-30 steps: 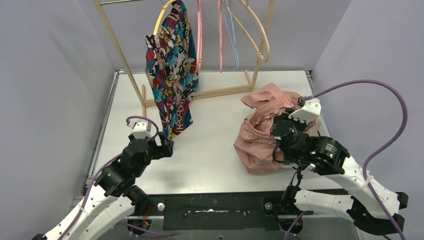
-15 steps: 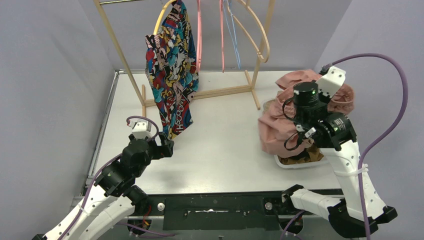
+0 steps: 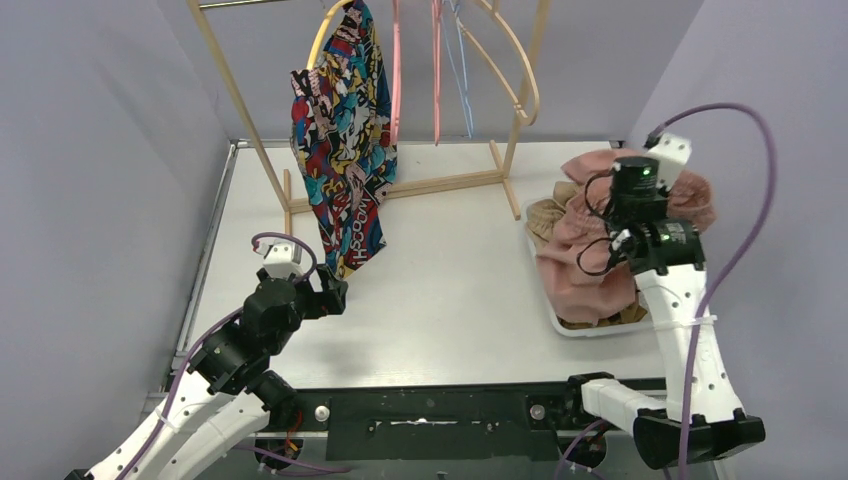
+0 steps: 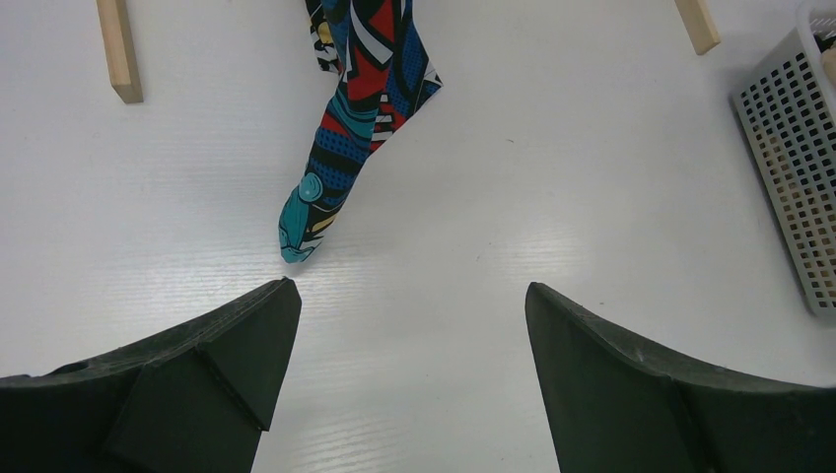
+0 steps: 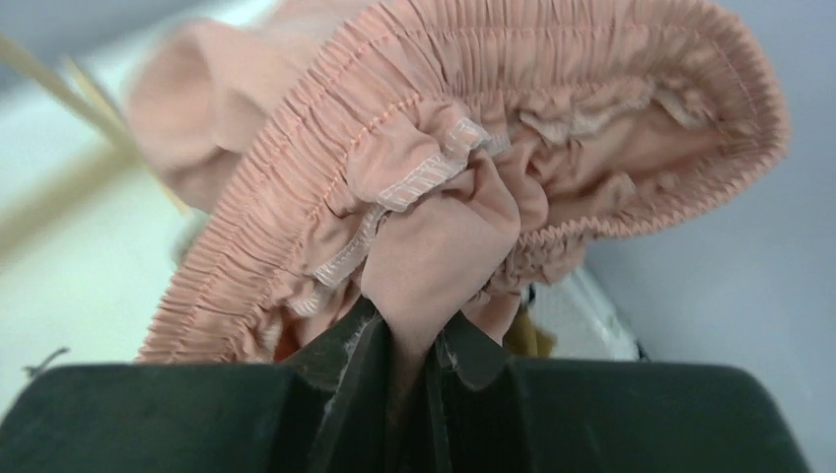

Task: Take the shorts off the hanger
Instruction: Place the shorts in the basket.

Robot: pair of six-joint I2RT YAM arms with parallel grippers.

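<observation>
Pink shorts (image 3: 585, 285) now over the basket (image 3: 560, 322); one pair left on the hanger (image 3: 322, 35).

Within the last second the right arm has swung the pink shorts a little further to the right. The right fingers (image 5: 360, 360) stay clenched on smooth cloth beside the gathered waistband, with the cloth draping onto a tan pair (image 3: 545, 215) already in the basket (release not yet made). The left fingers (image 4: 237, 335) have not moved: spread wide, empty, just beside the hem of the comic-print shorts (image 3: 345, 150). Treat that hung pair as your remaining work.
</observation>
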